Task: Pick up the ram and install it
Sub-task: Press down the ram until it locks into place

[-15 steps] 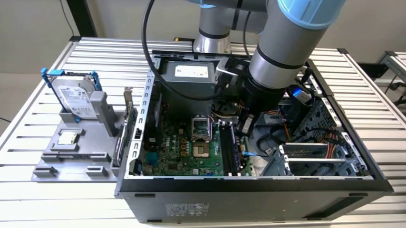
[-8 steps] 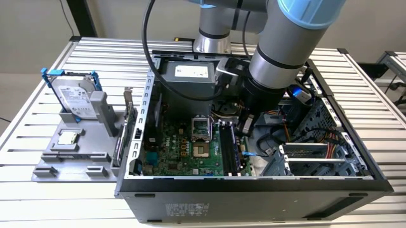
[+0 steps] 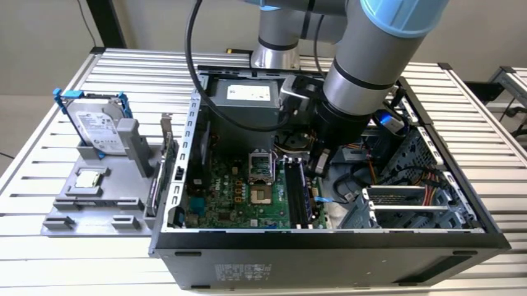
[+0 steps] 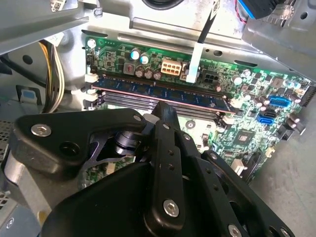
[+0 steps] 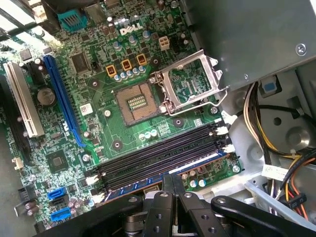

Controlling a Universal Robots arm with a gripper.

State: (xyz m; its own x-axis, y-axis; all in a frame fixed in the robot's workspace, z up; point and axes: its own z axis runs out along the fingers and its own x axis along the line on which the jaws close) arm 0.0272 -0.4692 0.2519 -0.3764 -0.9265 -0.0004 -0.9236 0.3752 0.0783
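The ram (image 4: pixel 148 91) is a long dark stick that stands in the outermost memory slot of the green motherboard (image 5: pixel 98 74), inside the open computer case (image 3: pixel 329 240). In the first wrist view the ram (image 5: pixel 210 159) shows as a blue strip beside several empty black slots (image 5: pixel 158 155). My gripper (image 3: pixel 319 165) reaches down into the case over these slots. Its fingers are shut together, and their tips (image 4: pixel 164 106) hover above the ram's upper edge near its middle. The gripper (image 5: pixel 174 178) sits above the stick in the first wrist view too.
The open processor socket (image 5: pixel 136 101) and its raised metal frame (image 5: pixel 190 81) lie beside the slots. Cable bundles (image 5: pixel 276 128) and the power supply (image 3: pixel 247 98) crowd the case. Outside the case, a grey holder (image 3: pixel 91 209) carries a hard drive (image 3: pixel 95 126) and a processor chip (image 3: pixel 89 179).
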